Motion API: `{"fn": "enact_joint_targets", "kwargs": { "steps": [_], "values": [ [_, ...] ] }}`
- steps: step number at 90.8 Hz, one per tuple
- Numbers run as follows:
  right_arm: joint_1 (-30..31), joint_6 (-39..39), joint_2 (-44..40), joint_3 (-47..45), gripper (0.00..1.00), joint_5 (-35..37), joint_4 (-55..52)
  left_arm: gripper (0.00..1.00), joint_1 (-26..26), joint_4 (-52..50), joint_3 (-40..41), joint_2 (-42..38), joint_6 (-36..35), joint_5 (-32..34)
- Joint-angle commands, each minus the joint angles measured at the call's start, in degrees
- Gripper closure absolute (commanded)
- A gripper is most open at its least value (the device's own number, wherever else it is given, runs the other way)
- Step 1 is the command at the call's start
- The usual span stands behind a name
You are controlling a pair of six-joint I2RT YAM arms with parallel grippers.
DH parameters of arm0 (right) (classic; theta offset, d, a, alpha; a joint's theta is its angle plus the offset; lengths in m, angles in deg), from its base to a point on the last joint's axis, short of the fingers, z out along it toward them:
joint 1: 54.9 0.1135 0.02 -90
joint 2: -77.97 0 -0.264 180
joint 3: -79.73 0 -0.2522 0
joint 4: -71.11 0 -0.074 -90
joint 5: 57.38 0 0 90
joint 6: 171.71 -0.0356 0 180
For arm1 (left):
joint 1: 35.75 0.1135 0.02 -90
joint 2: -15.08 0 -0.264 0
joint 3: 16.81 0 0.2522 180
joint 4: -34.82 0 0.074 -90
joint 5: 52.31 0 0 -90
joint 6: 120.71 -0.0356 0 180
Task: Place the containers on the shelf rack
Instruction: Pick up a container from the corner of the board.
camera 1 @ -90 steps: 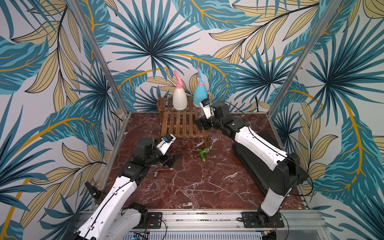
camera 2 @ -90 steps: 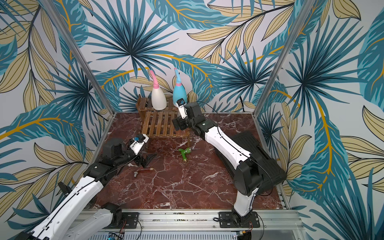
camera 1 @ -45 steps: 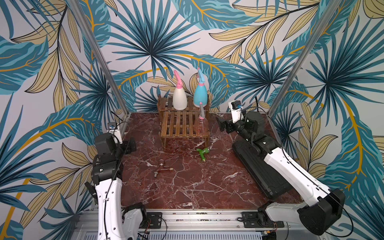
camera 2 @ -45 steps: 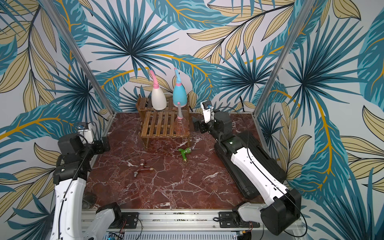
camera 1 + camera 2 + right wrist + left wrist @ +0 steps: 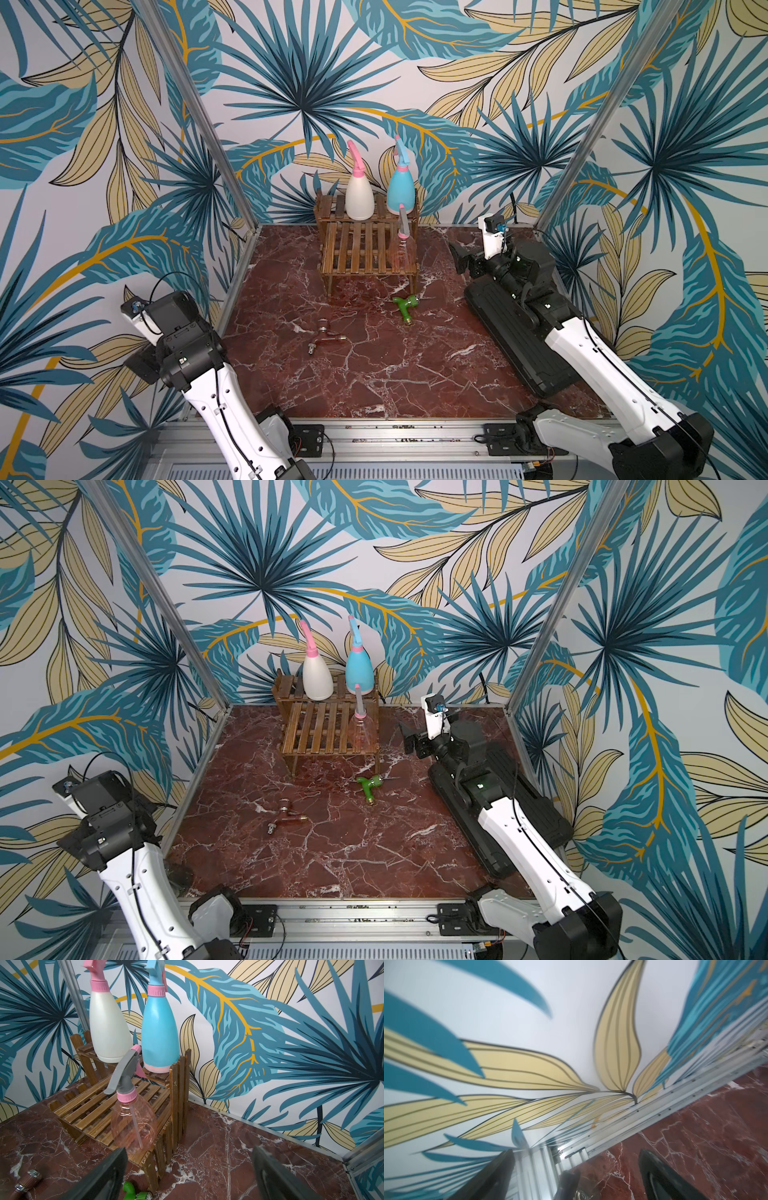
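Two grippers spread, empty: left gripper [image 5: 575, 1152] pulled back leftward, right gripper [image 5: 189, 1148] backed off shelf rack [image 5: 357, 249].

Here's the left arm [image 5: 226, 399]: a glossy white forearm shell dotted with small dark marks, probably screw holes, though they're too small to be sure. A thin black cable [image 5: 221, 411] runs down it, and above sits a chunky black joint housing [image 5: 183, 357]. Over to the right arm [image 5: 598, 361]: same white shell, same black joints, another black cable along its side, and a small green light [image 5: 481, 786]. Each wrist carries a white camera block [image 5: 491, 235] with a bluish lens. The right gripper [image 5: 190, 1150] shows black, flat, wedge-shaped fingers [image 5: 99, 1178]; the left gripper [image 5: 576, 1152] matches. Rounded black base [image 5: 660, 451] below.
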Motion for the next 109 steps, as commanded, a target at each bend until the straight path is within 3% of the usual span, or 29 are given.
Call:
{"fn": "enact_joint_targets", "kwargs": {
  "steps": [1,16,51,89,109],
  "values": [
    [-0.14,-0.43,-2.07,-1.90,0.01,-0.11,2.83,0.00,2.12,-2.74,2.46,-1.38,6.72,3.37],
    [-0.12,-1.31,-3.18,-3.69,0.01,-0.51,3.32,0.01,2.45,-3.31,7.49,-3.33,11.79,-0.61],
    [-0.16,-1.98,-3.22,-5.51,0.01,-1.08,3.84,0.18,2.40,-1.83,14.45,-4.11,16.47,-4.40],
    [-0.14,-1.90,-2.79,-6.42,0.01,-0.33,4.19,0.41,0.76,-2.30,14.37,-3.82,16.18,-4.40],
    [-0.18,-1.75,-2.33,-6.34,0.01,0.10,4.19,0.58,-1.30,-3.43,13.44,-3.89,15.87,-4.44]
  ]
}}
